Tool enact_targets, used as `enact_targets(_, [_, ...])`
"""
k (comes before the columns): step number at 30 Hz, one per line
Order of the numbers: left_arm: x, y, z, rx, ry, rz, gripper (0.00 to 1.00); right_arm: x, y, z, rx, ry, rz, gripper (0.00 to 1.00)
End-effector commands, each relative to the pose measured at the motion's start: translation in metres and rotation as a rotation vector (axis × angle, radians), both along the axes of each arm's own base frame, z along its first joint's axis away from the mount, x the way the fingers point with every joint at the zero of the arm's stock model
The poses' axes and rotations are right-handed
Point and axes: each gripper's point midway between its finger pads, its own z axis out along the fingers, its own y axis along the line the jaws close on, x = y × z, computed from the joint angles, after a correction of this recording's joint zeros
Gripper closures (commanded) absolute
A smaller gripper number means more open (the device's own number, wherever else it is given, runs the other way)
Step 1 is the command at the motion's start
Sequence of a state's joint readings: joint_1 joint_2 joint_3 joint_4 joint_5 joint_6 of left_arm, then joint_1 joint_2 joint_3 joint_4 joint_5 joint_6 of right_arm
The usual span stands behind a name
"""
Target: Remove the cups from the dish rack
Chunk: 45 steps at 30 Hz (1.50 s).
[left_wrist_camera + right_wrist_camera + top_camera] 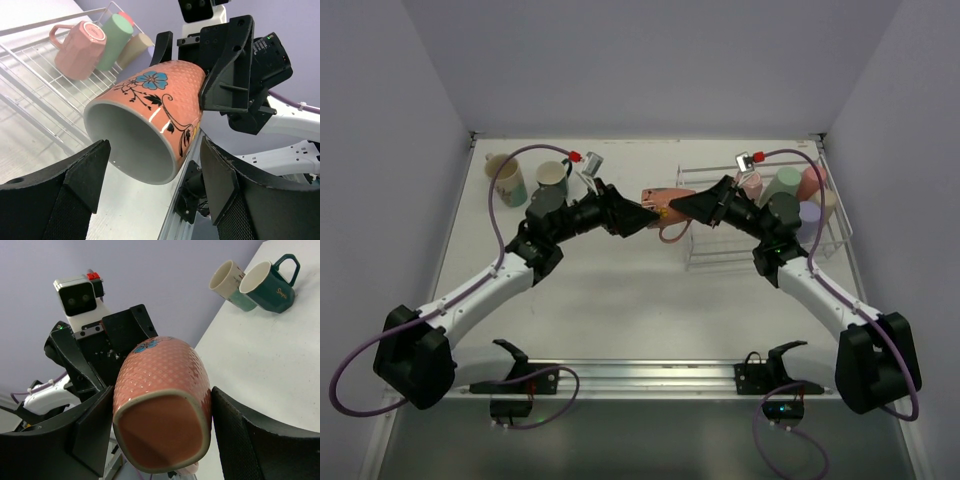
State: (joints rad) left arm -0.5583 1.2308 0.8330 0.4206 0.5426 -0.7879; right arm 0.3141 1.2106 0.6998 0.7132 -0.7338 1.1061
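Note:
A salmon cup (pixel 658 206) with a blue flower hangs on its side in the air left of the dish rack (pixel 715 262). My right gripper (pixel 162 422) is shut on the salmon cup (pixel 160 400) at its base. My left gripper (pixel 155 155) is open. Its fingers (pixel 85 175) flank the rim of the salmon cup (pixel 150 115) with a gap on each side. A pink mug (pixel 80 50), a mint green tumbler (pixel 112 37) and a cream cup (pixel 135 47) lie in the dish rack (pixel 35 100). A lavender cup (pixel 810 213) is there too.
A cream cup (pixel 509 180) and a dark green mug (pixel 552 178) stand on the table at the back left; the right wrist view shows the cream cup (pixel 227 282) and the dark green mug (pixel 267 287). A metal rail (pixel 640 375) runs along the near edge.

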Motion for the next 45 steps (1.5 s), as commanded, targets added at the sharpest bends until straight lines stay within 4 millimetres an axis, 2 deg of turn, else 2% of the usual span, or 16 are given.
enact_targets(1, [-0.001, 0.002, 0.028, -0.010, -0.088, 0.011, 0.21, -0.001, -0.003, 0.024, 0.033, -0.101, -0.027, 0.80])
enact_targets(7, [-0.011, -0.002, 0.036, -0.053, -0.100, -0.050, 0.28, -0.004, 0.008, 0.020, 0.020, -0.094, 0.006, 0.80])
enact_targets(10, [-0.018, -0.006, 0.036, -0.092, -0.069, -0.093, 0.37, -0.004, 0.013, 0.022, 0.021, -0.098, 0.019, 0.80])
enact_targets(11, [-0.018, -0.007, 0.036, -0.098, -0.069, -0.100, 0.45, -0.003, 0.014, 0.018, 0.015, -0.088, 0.024, 0.80])
enact_targets(14, [-0.021, -0.005, 0.043, -0.099, -0.094, -0.103, 0.55, 0.000, 0.013, 0.012, 0.013, -0.079, 0.004, 0.81])
enact_targets(21, [-0.019, 0.002, 0.045, -0.056, -0.098, -0.058, 0.64, 0.002, 0.012, 0.016, 0.014, -0.093, -0.008, 0.80])
enact_targets(25, [-0.024, 0.001, 0.048, -0.090, -0.091, -0.077, 0.83, 0.002, 0.017, 0.010, 0.023, -0.070, 0.018, 0.80])
enact_targets(26, [-0.024, 0.002, 0.051, -0.097, -0.097, -0.072, 0.95, 0.000, 0.019, 0.008, 0.027, -0.066, 0.033, 0.80])
enact_targets(27, [-0.021, 0.003, 0.053, -0.100, -0.105, -0.056, 1.00, 0.001, 0.024, 0.001, 0.021, -0.045, 0.049, 0.74])
enact_targets(29, [-0.021, 0.006, 0.057, -0.097, -0.121, -0.035, 1.00, -0.002, 0.027, -0.003, 0.029, -0.038, 0.078, 0.59])
enact_targets(30, [-0.016, 0.009, 0.060, -0.094, -0.129, -0.002, 1.00, -0.002, 0.027, -0.005, 0.036, -0.033, 0.083, 0.41])
enact_targets(33, [-0.007, 0.016, 0.061, -0.046, -0.151, 0.069, 1.00, -0.004, 0.027, -0.012, 0.061, -0.005, 0.096, 0.13])
enact_targets(35, [0.002, 0.022, 0.050, 0.028, -0.144, 0.122, 1.00, -0.004, 0.027, -0.014, 0.060, -0.001, 0.088, 0.07])
enact_targets(37, [0.013, 0.028, 0.052, 0.071, -0.171, 0.189, 1.00, -0.006, 0.026, -0.010, 0.061, -0.019, 0.088, 0.01])
enact_targets(42, [0.028, 0.036, 0.041, 0.145, -0.151, 0.261, 1.00, -0.007, 0.024, -0.005, 0.062, -0.037, 0.079, 0.01])
enact_targets(45, [0.026, 0.029, 0.038, 0.128, -0.138, 0.222, 1.00, -0.007, 0.025, -0.003, 0.061, -0.048, 0.088, 0.01])
